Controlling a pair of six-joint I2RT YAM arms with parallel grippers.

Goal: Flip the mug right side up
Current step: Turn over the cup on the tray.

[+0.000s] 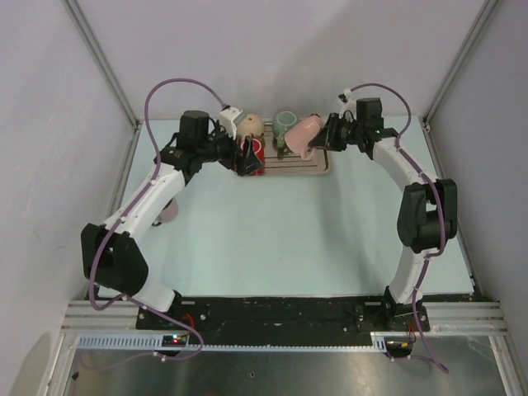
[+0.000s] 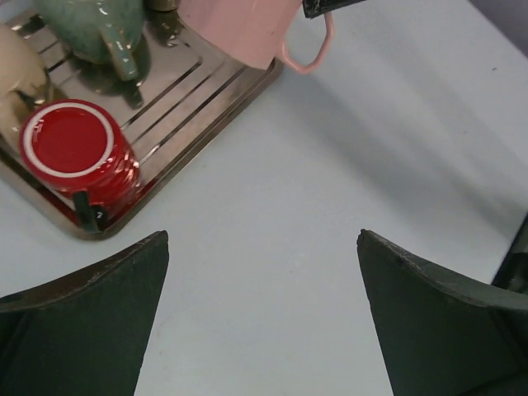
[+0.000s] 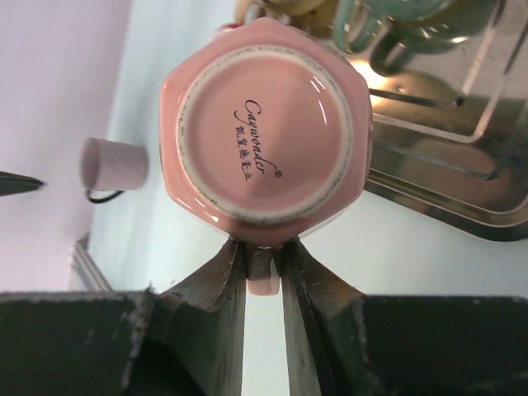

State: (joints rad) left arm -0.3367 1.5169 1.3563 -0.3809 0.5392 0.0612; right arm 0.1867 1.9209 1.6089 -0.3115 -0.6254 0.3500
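The pink mug (image 1: 304, 132) hangs tilted over the right part of the metal tray (image 1: 320, 168), held by its handle. My right gripper (image 3: 264, 262) is shut on that handle (image 3: 264, 283). In the right wrist view the mug's printed base (image 3: 264, 132) faces the camera. From the left wrist the pink mug (image 2: 239, 29) shows at the top edge, with its handle loop (image 2: 312, 56) out past the tray's rim. My left gripper (image 2: 264, 247) is open over bare table, just in front of the red mug (image 2: 74, 148). Nothing sits between its fingers.
On the tray (image 2: 194, 103) the red mug (image 1: 252, 153) stands with a flat, white-ringed face up, alongside a green mug (image 1: 285, 125) and a beige mug (image 1: 251, 125). A small pale cup (image 3: 114, 163) stands on the table by the left arm. Walls enclose the table on three sides.
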